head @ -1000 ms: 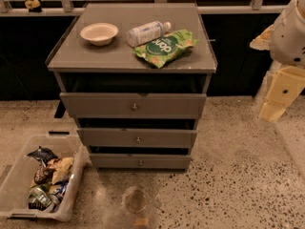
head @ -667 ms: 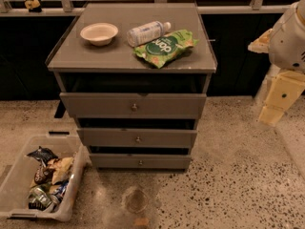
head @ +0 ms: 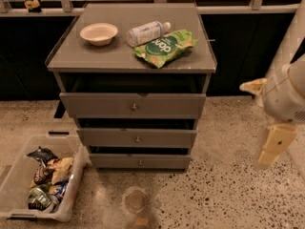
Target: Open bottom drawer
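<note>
The grey cabinet [head: 131, 61] stands in the middle of the camera view with three drawers. The bottom drawer [head: 114, 161] is the lowest and shortest grey front, with a small round metal knob [head: 140, 162] at its centre. Its front sits about level with the drawer above, with a dark gap over it. My gripper [head: 265, 120], white with cream parts, hangs at the right edge of the view. It is well to the right of the cabinet, at about the height of the middle drawer [head: 109, 138], and touches nothing.
On the cabinet top lie a white bowl [head: 98, 33], a plastic bottle [head: 147, 32] on its side and a green chip bag [head: 164, 47]. A clear bin [head: 14, 180] of snack packs stands on the speckled floor at the lower left. A dark wall runs behind.
My gripper has come down along the cabinet's right side, from top-drawer height to middle-drawer height. The cabinet and drawers have not moved.
</note>
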`<action>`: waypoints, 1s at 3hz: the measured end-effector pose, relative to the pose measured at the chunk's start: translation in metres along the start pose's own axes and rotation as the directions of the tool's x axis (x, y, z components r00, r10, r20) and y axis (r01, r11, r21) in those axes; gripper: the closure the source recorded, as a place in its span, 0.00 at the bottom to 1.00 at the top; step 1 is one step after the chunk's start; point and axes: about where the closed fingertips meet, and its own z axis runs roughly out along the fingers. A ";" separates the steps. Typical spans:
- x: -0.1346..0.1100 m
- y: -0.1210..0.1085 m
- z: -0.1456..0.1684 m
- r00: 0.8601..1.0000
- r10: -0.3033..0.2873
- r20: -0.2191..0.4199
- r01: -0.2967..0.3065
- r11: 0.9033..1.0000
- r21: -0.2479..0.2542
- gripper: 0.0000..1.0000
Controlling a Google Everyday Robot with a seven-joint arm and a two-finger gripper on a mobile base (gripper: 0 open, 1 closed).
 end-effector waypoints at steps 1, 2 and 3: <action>0.027 0.033 0.056 0.998 -0.034 0.046 0.035 0.999 -0.027 0.00; 0.058 0.072 0.118 0.994 -0.047 0.100 0.052 0.998 -0.047 0.00; 0.086 0.110 0.181 0.990 -0.032 0.138 0.042 0.996 -0.073 0.00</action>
